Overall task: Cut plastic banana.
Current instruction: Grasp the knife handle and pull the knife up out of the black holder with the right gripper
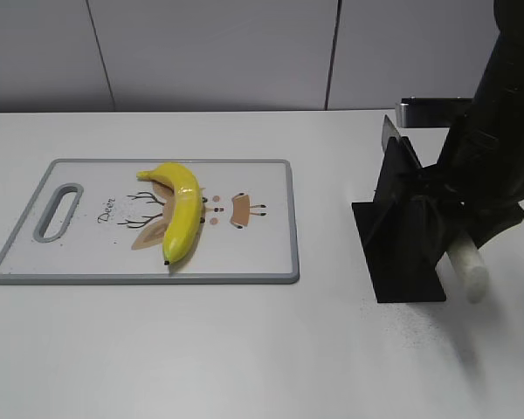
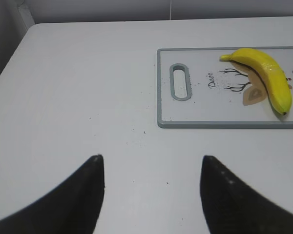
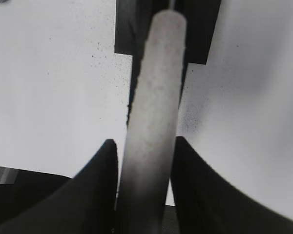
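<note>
Right pincer (image 3: 145,161) pinches the pale knife handle (image 3: 154,97), knife seemingly not yet out of its black stand (image 1: 400,236) at frame right. Left pincer (image 2: 151,185) is spread, empty, over bare worktop (image 2: 88,97). Banana (image 1: 182,209) lies whole on the cutting board (image 1: 262,253), centre left; cutting not begun. The right wrist view and the exterior high view show the grip.

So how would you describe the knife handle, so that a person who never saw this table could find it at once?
Look at the right side of the white table, where a black stand sits apart from the cutting board. A pale round handle sticks out of that stand toward the front, with the right gripper closed around it. It is the only light, rod-shaped thing among black parts.
</note>
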Tool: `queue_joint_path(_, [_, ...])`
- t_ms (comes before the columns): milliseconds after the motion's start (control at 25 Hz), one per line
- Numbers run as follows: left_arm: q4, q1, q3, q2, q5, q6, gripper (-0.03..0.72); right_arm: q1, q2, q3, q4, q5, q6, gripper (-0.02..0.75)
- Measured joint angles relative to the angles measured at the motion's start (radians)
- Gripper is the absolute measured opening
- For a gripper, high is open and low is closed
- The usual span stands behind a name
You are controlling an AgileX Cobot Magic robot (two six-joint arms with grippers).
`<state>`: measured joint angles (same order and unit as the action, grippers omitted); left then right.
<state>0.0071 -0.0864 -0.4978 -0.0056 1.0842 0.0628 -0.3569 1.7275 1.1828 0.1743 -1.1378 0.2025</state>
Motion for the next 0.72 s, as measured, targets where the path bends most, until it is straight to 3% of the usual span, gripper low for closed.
queue_joint_path(120, [0.0, 0.0, 0.0, 0.0, 0.0, 0.0, 0.583, 0.0, 0.0, 0.0, -0.001, -0.013, 0.011, 0.16])
queue_joint_path(720, [-0.001, 0.0, 0.0, 0.0, 0.0, 0.0, 0.583, 0.0, -0.023, 0.029, 0.005, -0.068, 0.061, 0.161])
